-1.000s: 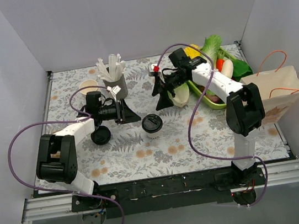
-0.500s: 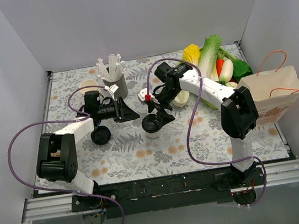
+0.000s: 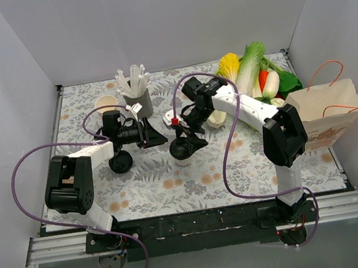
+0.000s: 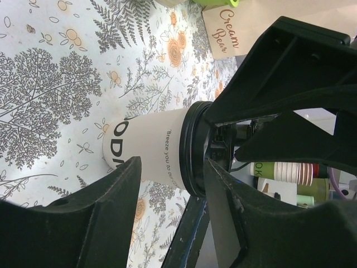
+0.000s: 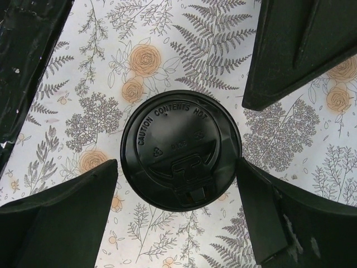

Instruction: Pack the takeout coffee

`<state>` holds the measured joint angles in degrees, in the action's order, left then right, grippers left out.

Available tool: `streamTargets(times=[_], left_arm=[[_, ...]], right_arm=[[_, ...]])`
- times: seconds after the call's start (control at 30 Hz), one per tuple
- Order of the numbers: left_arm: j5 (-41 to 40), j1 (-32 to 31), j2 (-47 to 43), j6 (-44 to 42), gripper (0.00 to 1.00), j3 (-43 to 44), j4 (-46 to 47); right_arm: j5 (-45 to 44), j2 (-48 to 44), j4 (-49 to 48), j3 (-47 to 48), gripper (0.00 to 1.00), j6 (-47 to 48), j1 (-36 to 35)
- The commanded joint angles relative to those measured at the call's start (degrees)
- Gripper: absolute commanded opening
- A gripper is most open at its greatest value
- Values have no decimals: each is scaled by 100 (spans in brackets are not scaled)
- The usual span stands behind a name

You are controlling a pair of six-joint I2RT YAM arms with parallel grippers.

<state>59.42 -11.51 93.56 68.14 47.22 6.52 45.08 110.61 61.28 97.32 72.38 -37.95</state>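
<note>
- 1 takeout coffee [image 3: 179, 151] stands upright mid-table on the floral cloth [image 3: 174, 191]. 1 loose black lid [image 3: 121, 161] lies to its left, and 1 open cream cup [image 3: 106, 104] stands at the back left.
- There is also 1 grey holder [image 3: 139, 104] of white straws, 1 heap of vegetables [image 3: 254, 63] and 1 paper bag [image 3: 326, 113].
- Of the 2 grippers, the right gripper [image 3: 188, 141] hangs directly over the coffee's lid, its jaws spread wide to either side and touching nothing.
- The left gripper [image 3: 154, 136] sits just left of the cup, its jaws partly apart and empty.
- Only the right wrist view shows the lid's top, with raised "CAUTION CONTENTS HOT" lettering and a sip hole. Cloth shows between the lid and the fingers [image 5: 61, 218].
- Only the left wrist view shows the cup's printed side and the lid's rim. It also shows a stack of cups [image 4: 284, 172] beyond, too small to count.
- The coffee stands well away from every table edge, with bare cloth in front of it. The bag sits at the right edge, against the wall.
</note>
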Motion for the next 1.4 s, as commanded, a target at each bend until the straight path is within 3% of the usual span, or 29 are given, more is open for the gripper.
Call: streamTargets(times=[0.0,0.33,0.8,0.93,1.03,1.17,1.37], left_arm=[[105,17,22,24,48,-55,183],[158,-1,57,41,48,-160,235],[193,-141,224,-2,47,-196,253],[158,-150,250,-2,47,-196,262],[140,-159,268,-2,47,-205,262],[123,-168,286,-2,47,-196,262],[114,-168,330,-20,47,-187,235]], right_arm=[[71,49,-168,217,93,-57,-28],[-8,58,-414,51,84,-215,-63],[-78,-74,-547,-283,83,-207,-151],[53,-101,-415,-336,85,-110,-168],[80,-101,-432,-380,95,-162,-177],[62,-74,-441,-415,95,-137,-204],[-69,-57,-617,-556,83,-198,-212]])
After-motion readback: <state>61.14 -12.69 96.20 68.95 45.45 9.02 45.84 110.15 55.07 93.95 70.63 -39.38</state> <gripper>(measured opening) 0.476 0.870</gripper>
